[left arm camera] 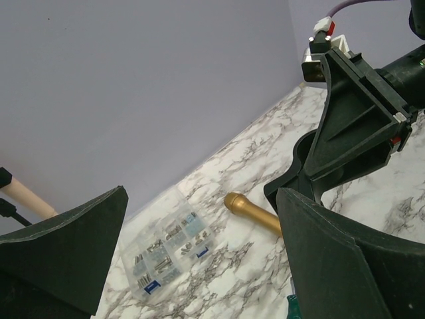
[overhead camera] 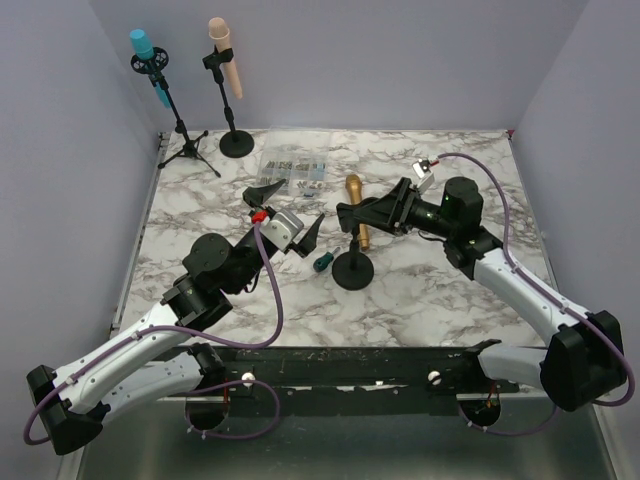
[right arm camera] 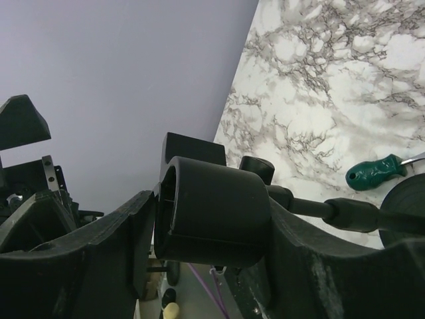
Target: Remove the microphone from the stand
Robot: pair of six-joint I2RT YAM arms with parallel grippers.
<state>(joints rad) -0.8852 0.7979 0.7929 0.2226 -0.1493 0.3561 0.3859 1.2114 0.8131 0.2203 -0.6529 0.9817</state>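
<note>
Left gripper [overhead camera: 295,208] jaws stand wide and empty. Right gripper [overhead camera: 350,214] jaws are closing on the black clip [right arm camera: 212,212] of the stand [overhead camera: 352,271], though contact is partly hidden. The gold microphone [overhead camera: 355,200] lies on the counter [overhead camera: 460,170]; a skewed pull or a slack hold could topple the stand. Parts box [overhead camera: 291,170] labels: illegible.

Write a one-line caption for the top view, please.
Right gripper closes on the top of the stand near the gold microphone; left gripper hangs open beside it.
</note>
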